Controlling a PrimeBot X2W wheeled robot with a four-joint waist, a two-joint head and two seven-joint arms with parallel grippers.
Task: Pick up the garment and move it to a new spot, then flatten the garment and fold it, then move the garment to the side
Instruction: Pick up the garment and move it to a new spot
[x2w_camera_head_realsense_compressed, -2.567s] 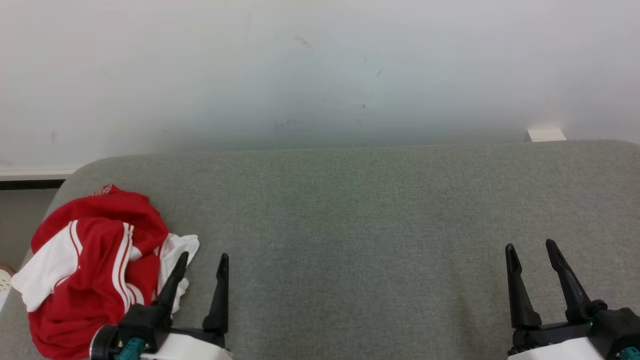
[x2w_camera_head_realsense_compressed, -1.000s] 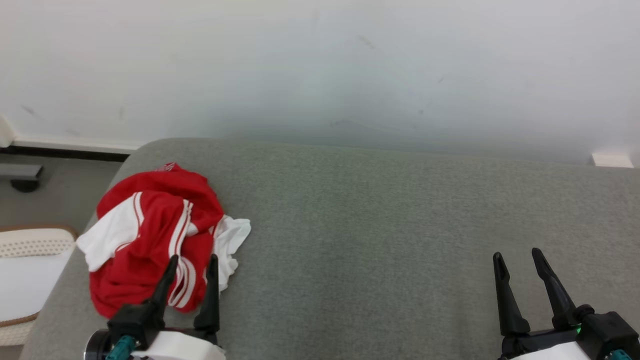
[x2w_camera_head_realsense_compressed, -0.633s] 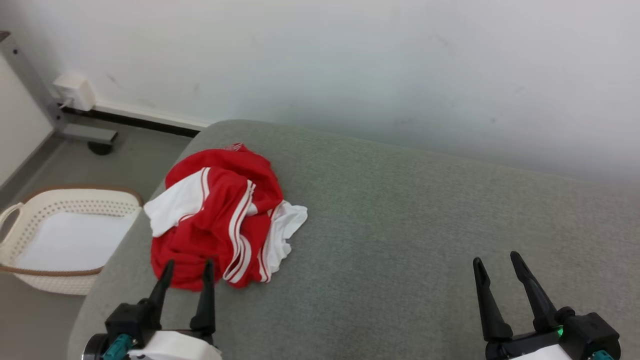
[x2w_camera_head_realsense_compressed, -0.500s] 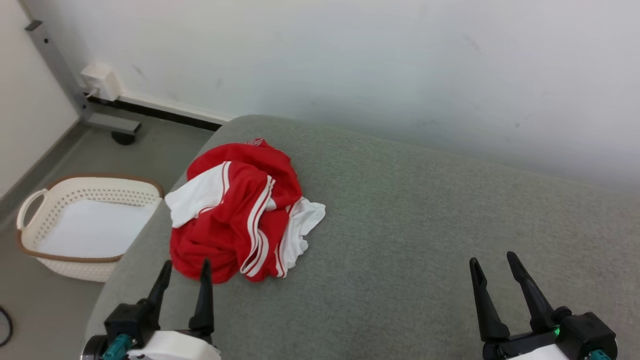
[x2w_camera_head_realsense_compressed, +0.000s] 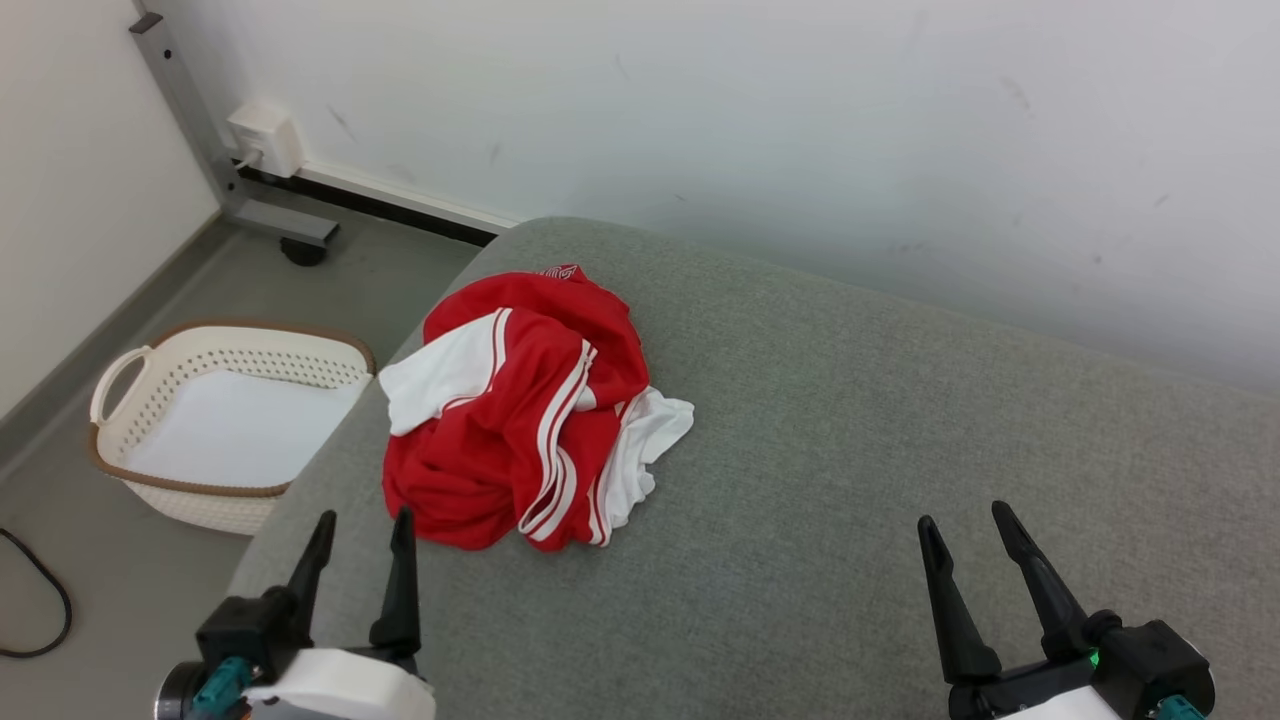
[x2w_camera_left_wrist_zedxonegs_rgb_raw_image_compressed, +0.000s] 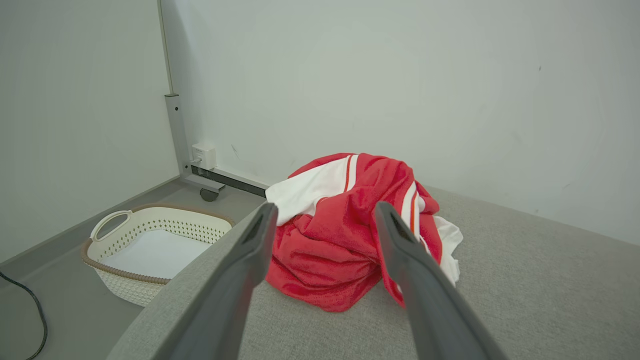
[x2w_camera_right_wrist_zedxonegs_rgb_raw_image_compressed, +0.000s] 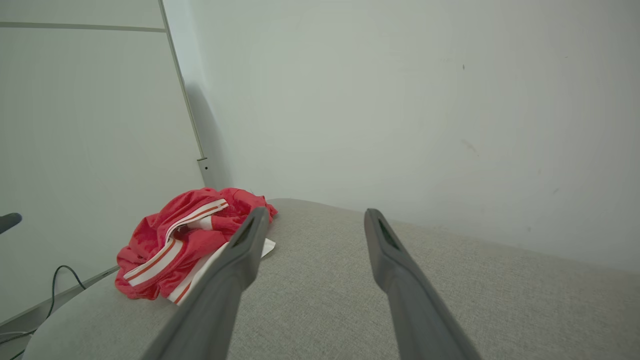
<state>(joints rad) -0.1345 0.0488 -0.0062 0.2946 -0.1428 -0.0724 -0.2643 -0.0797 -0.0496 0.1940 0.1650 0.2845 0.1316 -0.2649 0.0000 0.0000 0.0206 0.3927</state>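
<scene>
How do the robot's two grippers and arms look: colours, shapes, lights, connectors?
The left gripper and the right gripper each have two long black fingers tapering to points, on a black base. Behind it sits a white forearm shell. A teal connector shows at each wrist; a small green light glows on the right one.

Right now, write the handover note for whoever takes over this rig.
The left gripper is open and empty, just short of the garment.
The right gripper is open and empty, over bare cushion.
The garment is red and white, crumpled in a heap at the cushion's left end. A white basket stands on the floor beside that end.
Done: nothing yet.
Left to do: pick up, move, flatten, fold, set aside.
</scene>
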